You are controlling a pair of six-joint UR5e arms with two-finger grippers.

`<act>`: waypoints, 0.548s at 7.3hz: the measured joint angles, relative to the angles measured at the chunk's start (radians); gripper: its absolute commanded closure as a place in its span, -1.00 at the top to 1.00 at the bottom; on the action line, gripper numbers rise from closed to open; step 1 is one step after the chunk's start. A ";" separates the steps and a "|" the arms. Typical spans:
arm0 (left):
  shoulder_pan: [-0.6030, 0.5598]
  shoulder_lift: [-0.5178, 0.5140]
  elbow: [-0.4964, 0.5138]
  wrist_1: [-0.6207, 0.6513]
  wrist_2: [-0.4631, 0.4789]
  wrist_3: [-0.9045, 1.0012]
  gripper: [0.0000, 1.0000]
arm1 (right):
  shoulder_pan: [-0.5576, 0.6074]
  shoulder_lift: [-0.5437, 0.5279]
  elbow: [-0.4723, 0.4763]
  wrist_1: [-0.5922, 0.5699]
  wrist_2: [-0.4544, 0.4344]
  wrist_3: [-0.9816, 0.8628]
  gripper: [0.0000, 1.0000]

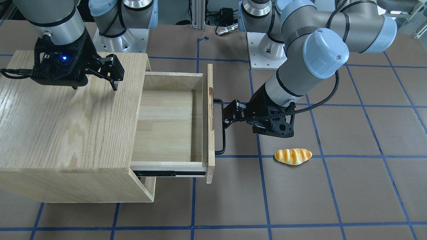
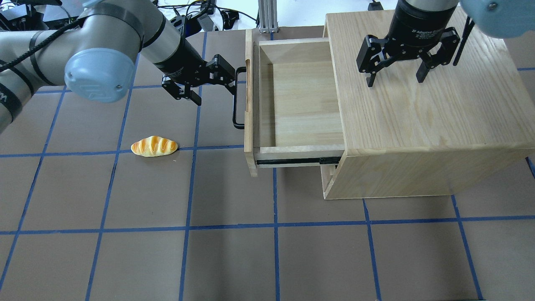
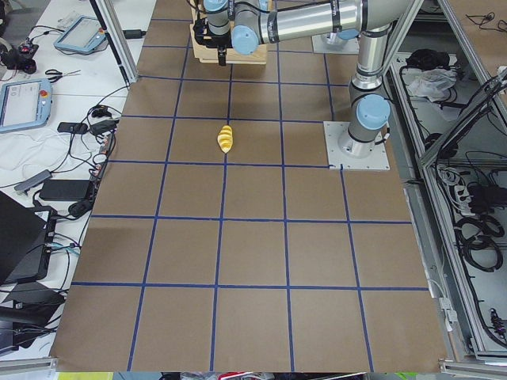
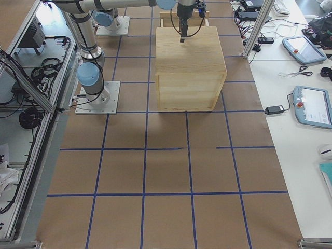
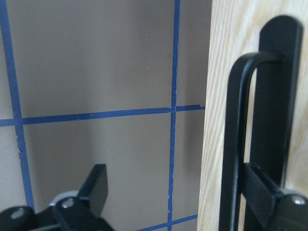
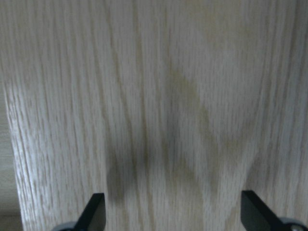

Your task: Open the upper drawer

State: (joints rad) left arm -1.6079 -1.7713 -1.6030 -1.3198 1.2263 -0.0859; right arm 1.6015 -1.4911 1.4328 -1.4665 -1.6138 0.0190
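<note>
Upper drawer (image 2: pixel 301 100): drawn well out of cabinet (image 2: pixel 422 125)
Left gripper (image 2: pixel 215 93): fingers spread; one finger behind handle (image 2: pixel 236 100)
Right gripper (image 2: pixel 395 81): fingers spread; over cabinet top, near its drawer-side edge

Bread roll (image 2: pixel 154 146) near upper drawer (image 2: pixel 301 104)

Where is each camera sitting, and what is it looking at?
Front-facing: across the table, facing the robot; both arms, upper drawer pulled out.
Overhead: behind the robot, looking down; both arms, same drawer.
Left: table's end; bread roll, left arm near.
Right: other end; cabinet, right arm near.
Left wrist: drawer's handle, own jaws.
Right wrist: cabinet top, own jaws.
Front-facing and overhead share the roll.
</note>
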 measured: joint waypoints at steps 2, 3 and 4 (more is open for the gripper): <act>0.027 0.057 0.049 -0.121 0.110 0.023 1.00 | 0.000 0.000 0.000 0.000 0.000 -0.001 1.00; 0.032 0.093 0.086 -0.199 0.203 0.037 1.00 | 0.000 0.000 0.000 0.000 0.000 0.000 1.00; 0.032 0.129 0.113 -0.254 0.283 0.047 1.00 | 0.000 0.000 0.000 0.000 0.000 0.000 1.00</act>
State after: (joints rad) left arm -1.5763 -1.6421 -1.4897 -1.5742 1.5088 -0.0384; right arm 1.6015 -1.4911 1.4327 -1.4665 -1.6138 0.0194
